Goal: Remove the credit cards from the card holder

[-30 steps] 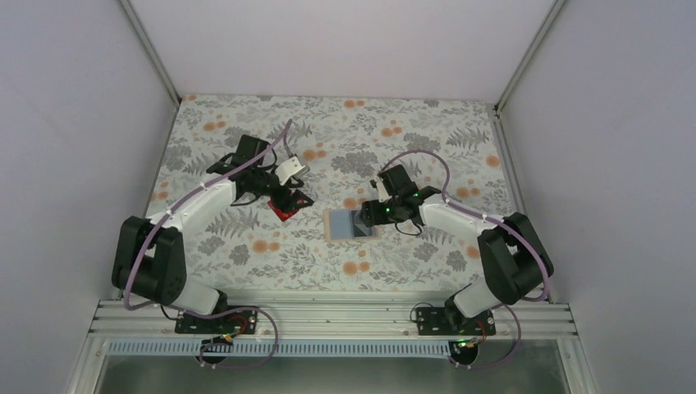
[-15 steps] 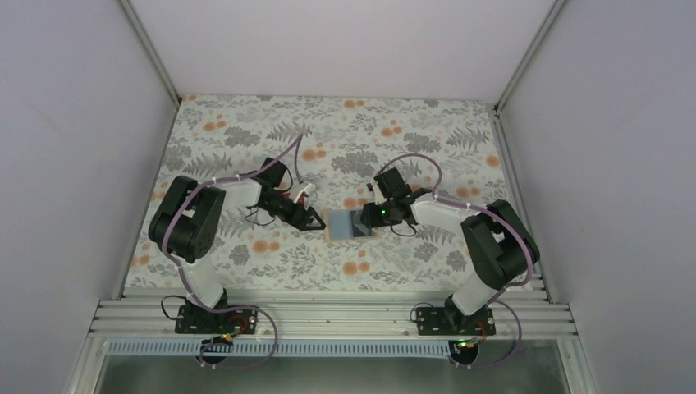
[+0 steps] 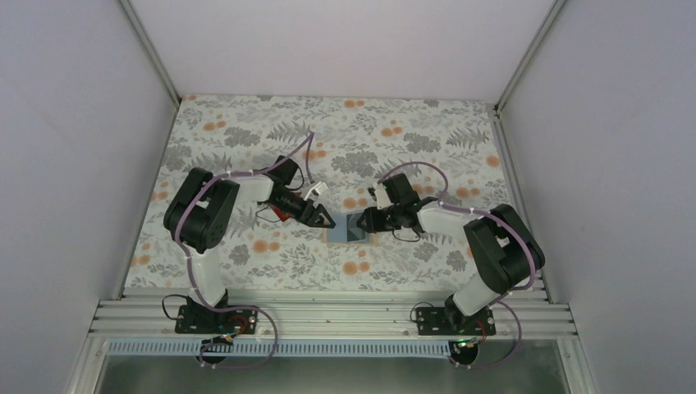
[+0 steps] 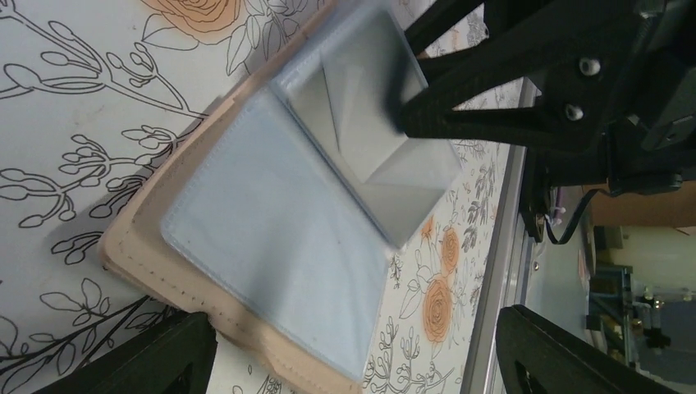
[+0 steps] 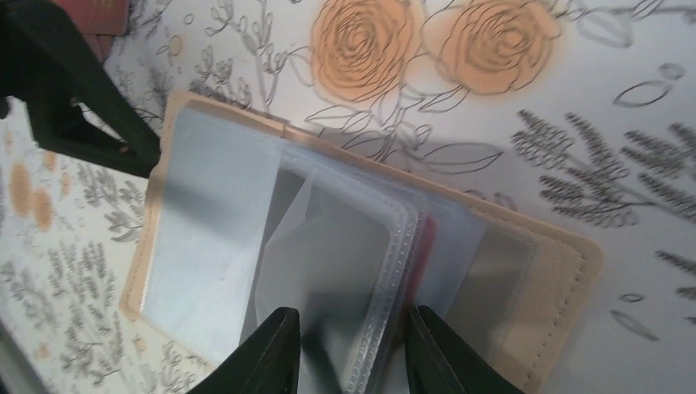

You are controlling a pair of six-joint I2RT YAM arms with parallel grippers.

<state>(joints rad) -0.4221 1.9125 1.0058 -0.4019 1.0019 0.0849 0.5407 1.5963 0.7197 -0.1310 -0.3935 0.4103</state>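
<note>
**Card holder, open, mid-surface**

Card holder (image 3: pixel 353 226): tan stitched leather outside, pale blue-grey lining, clear plastic sleeves (image 5: pixel 345 271) fanned upward; flat on floral-print surface (image 3: pixel 394 131). Sliver of red card (image 5: pixel 424 246) under sleeves. Red cards (image 3: pixel 281 212) apart, leftward. Right fingers (image 5: pixel 349 349) narrowed, closing on sleeve edges. Left fingers (image 4: pixel 353 353) spread wide, empty, straddling holder's left end. Both arms bent, wrists angled low toward centre.

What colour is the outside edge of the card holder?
Tan; the card holder shows it best in the right wrist view.
</note>
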